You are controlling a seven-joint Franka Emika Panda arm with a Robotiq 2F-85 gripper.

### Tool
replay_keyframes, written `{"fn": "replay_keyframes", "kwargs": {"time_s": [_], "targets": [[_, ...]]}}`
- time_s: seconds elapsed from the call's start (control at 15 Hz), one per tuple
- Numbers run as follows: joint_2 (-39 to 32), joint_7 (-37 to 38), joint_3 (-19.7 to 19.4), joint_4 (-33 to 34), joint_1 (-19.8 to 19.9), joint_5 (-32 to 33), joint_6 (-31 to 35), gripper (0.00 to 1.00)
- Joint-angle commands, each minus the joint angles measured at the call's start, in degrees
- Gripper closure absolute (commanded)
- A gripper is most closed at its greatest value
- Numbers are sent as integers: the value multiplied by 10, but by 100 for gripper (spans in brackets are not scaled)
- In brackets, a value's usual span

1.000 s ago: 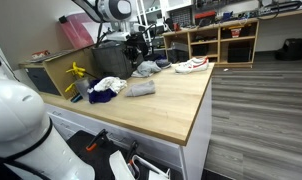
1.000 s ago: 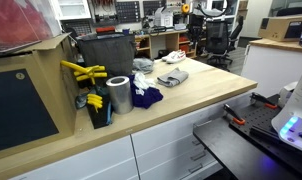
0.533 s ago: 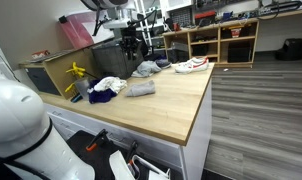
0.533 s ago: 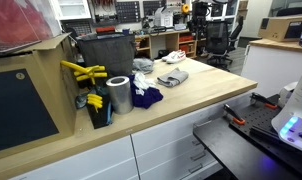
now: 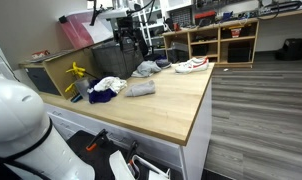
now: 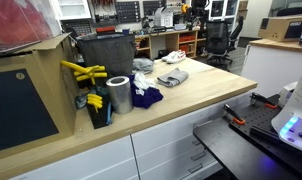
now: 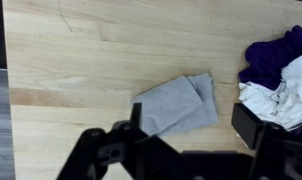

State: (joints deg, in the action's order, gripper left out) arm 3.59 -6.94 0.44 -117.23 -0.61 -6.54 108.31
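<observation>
Light wooden desk [image 7: 81, 50], end effector [image 7: 191, 120] released above it, jaws spread wide and empty, folded grey cloth [image 7: 176, 103] flat on the desk directly beneath the jaws, white cloth [image 7: 281, 100] just beside it, touching purple cloth [image 7: 276, 55].

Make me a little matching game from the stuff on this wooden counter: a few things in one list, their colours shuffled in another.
Things:
1. folded cloth
2. crumpled cloth beside the white one
3. tool sticking out by the cardboard box
4. tin

Colours:
A. yellow
B. silver
C. grey
D. purple

Pairs: 1-C, 2-D, 3-A, 4-B.
</observation>
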Motion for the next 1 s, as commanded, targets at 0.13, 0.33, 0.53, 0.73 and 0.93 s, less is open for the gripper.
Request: {"fn": "replay_keyframes", "kwargs": {"time_s": [0.13,0.33,0.53,0.73,0.93], "targets": [[9,-12,7,32,-8,7,-41,0],[17,-5,13,44,-14,10,-52,0],[68,-7,7,47,-12,7,-88,0],[105,-4,2,62,-9,6,-139,0],[151,6,-5,70,-7,4,-183,0]]}}
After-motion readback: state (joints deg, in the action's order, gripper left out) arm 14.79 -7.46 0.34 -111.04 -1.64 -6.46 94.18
